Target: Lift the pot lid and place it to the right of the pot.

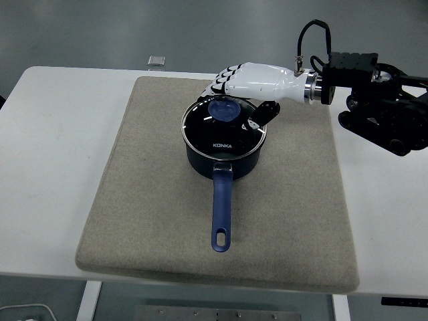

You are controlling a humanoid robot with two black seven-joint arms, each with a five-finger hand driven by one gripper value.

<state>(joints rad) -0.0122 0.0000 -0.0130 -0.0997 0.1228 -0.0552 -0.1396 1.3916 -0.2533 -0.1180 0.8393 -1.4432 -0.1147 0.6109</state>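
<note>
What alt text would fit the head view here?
The robot's right hand reaches over a dark blue pot, fingers at the blue knob of its glass lid, which is on the pot. The pot sits on a beige mat; its handle points toward the camera.

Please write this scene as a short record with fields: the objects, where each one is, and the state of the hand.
surface: grey mat on white table
pot: dark blue pot, mid-mat, long handle pointing to the near edge
lid: glass lid on the pot, blue knob on top
right hand: white right hand over the lid's far side, fingers curled at the knob; firm grasp cannot be confirmed
left arm: not in view
small object: at the table's far edge, unclear
</note>
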